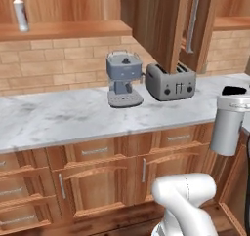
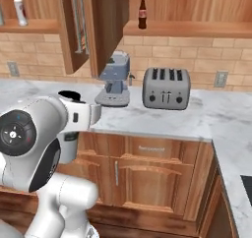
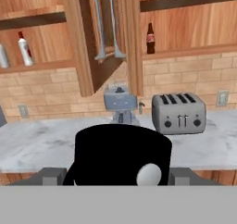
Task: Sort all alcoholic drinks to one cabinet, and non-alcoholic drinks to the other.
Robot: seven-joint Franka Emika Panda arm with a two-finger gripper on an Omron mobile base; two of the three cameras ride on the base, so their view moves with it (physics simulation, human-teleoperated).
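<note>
White with a red cap, one tall bottle [image 3: 25, 48] stands on the left cabinet [image 3: 41, 42] shelf, a grey bottle [image 3: 3, 56] beside it. The cola bottle [image 3: 150, 38] stands in the right cabinet [image 3: 194, 28]. Below, the coffee machine [image 3: 120, 103] and toaster [image 3: 178, 113] sit at the marble surface's [image 3: 41, 144] back edge. I can tell that the hand is spread, not pressed together.

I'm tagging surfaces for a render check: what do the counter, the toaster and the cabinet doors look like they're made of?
The counter looks like polished white marble, going by its grey veining. The toaster seems brushed grey metal, with dark slots and knobs. The cabinet doors look like reddish-brown wood with visible grain, and have long handles that seem metal. All rendered, so only apparent.
</note>
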